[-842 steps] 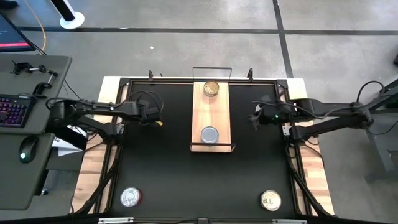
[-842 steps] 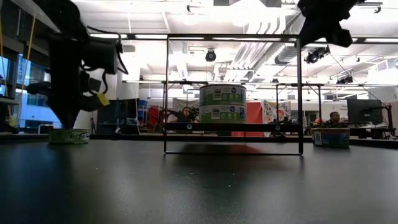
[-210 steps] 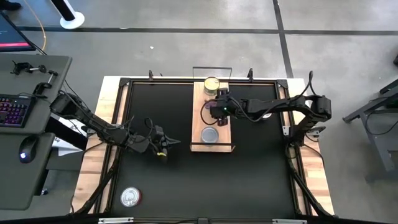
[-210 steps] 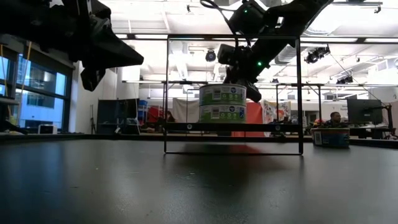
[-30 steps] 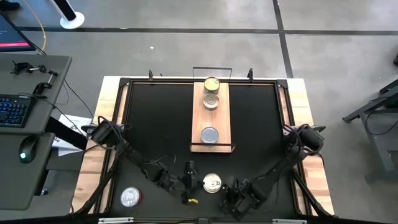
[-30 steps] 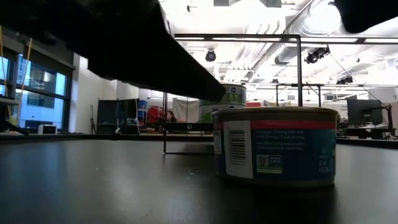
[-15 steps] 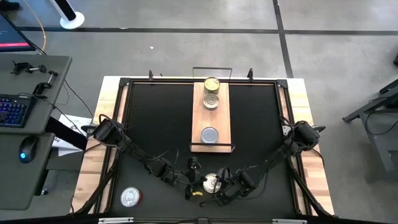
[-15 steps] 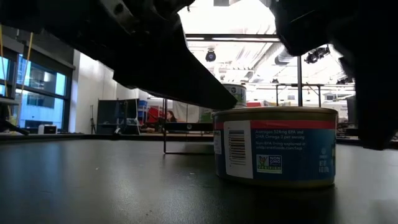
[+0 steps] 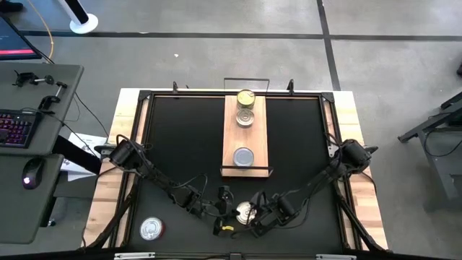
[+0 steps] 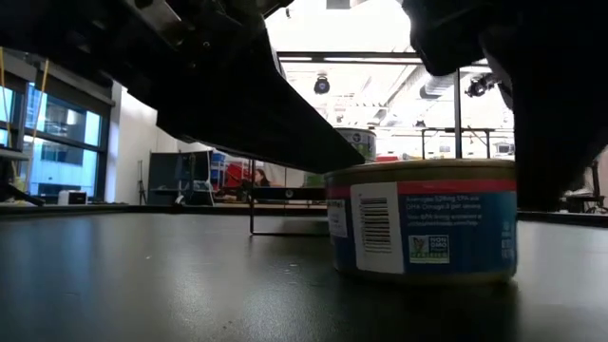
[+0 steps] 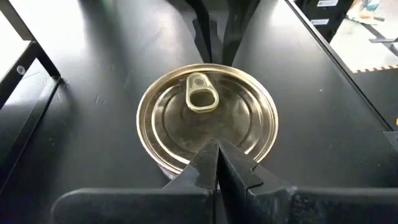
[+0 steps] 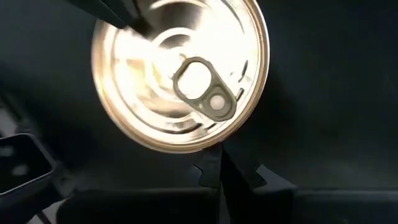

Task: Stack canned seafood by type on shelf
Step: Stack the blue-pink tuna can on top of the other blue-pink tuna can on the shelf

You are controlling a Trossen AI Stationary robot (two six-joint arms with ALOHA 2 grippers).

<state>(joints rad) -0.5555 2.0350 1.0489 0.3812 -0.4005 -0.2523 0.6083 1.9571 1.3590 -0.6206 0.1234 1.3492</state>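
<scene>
Since half a second ago, the round gold-lidded metal tin with the blue-and-red label (image 10: 423, 221) has been turned slightly, its barcode now facing more toward the low camera, while both arms have stayed almost where they were. On the black tabletop (image 9: 180, 144), near the front edge, this tin (image 9: 246, 211) is flanked by the two grippers. The left gripper (image 9: 229, 210) is placed at the tin's 9 o'clock side, its dark fingers (image 11: 214, 163) pressed together into a narrow point just over the tin's rim (image 11: 208, 118). The right gripper (image 9: 258, 217) is set at the tin's 4 o'clock side, its fingers (image 12: 219, 169) likewise closed into a point beside the tin's edge (image 12: 180, 74); nothing is held by either. A silver-lidded round tin (image 9: 151, 229) lies well apart at 8 o'clock, near the front left corner. Farther back, at 12 o'clock, the long light-wood shelf with black wire end rails (image 9: 258, 137) is seen. On it, a silver-grey-lidded tin (image 9: 244, 156) sits at the near end, and two tins stand touching at the far end: a silver-lidded one (image 9: 245, 117) and, behind it, a gold-lidded one (image 9: 245, 98).
</scene>
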